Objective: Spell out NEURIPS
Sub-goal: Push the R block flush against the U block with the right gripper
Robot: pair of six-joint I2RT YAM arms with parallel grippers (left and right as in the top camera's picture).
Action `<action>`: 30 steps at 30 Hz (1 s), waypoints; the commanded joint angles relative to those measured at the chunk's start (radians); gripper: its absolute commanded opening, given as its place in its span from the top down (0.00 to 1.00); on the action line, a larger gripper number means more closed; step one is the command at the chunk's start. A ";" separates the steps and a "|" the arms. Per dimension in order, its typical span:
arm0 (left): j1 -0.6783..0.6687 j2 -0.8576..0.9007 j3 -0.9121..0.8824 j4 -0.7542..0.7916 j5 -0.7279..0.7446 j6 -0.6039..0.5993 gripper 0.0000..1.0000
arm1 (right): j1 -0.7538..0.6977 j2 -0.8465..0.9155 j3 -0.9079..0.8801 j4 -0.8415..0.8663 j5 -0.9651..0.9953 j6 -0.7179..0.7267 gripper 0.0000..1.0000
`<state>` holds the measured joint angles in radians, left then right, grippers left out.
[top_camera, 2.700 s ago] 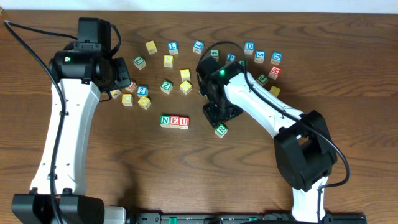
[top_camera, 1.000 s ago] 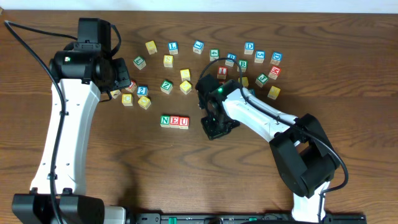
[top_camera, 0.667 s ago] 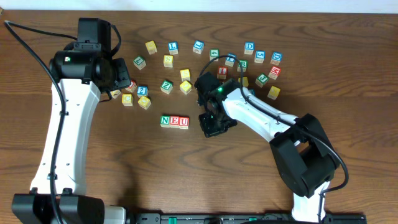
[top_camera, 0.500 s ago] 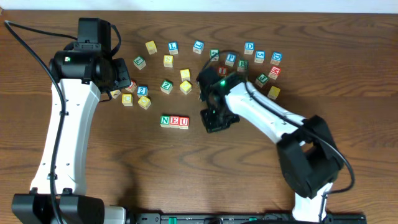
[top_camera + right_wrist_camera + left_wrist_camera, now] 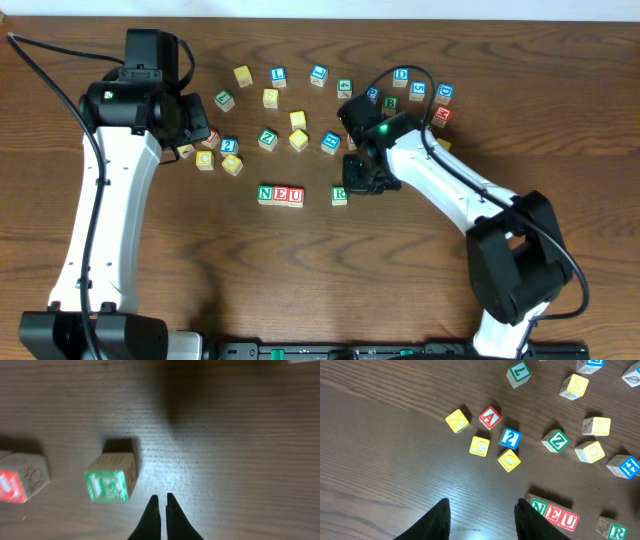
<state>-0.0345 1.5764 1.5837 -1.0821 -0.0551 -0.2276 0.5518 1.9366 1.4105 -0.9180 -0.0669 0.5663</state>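
Note:
The cubes N (image 5: 266, 194), E (image 5: 281, 195) and U (image 5: 296, 196) stand side by side in a row at the table's middle. A green R cube (image 5: 339, 196) lies a small gap to the right of the U, letter up. My right gripper (image 5: 358, 183) hovers just right of the R cube (image 5: 110, 482), shut with nothing in it (image 5: 161, 497). My left gripper (image 5: 482, 507) is open over bare wood, up and left of the row (image 5: 555, 514). From above, the left gripper (image 5: 200, 128) sits by the left cluster of cubes.
Several loose cubes lie scattered along the back: a blue L (image 5: 278, 74), a blue D (image 5: 401, 75), a yellow S (image 5: 270, 97) and a green Z (image 5: 267, 138). A red A (image 5: 490, 417) and a blue 2 (image 5: 510, 437) sit near the left gripper. The right arm's cable (image 5: 400, 70) arcs over the back cubes.
The right gripper, now shut, has drawn back to the right and up, uncovering the R cube near the U. The left arm has not moved.

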 commanded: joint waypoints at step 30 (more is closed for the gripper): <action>0.003 -0.014 0.004 -0.005 -0.010 0.014 0.58 | 0.058 0.079 -0.033 0.129 -0.064 0.119 0.99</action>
<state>-0.0345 1.5764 1.5837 -1.0824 -0.0551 -0.2276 0.5972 2.0060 1.3830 -0.7944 -0.1238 0.6552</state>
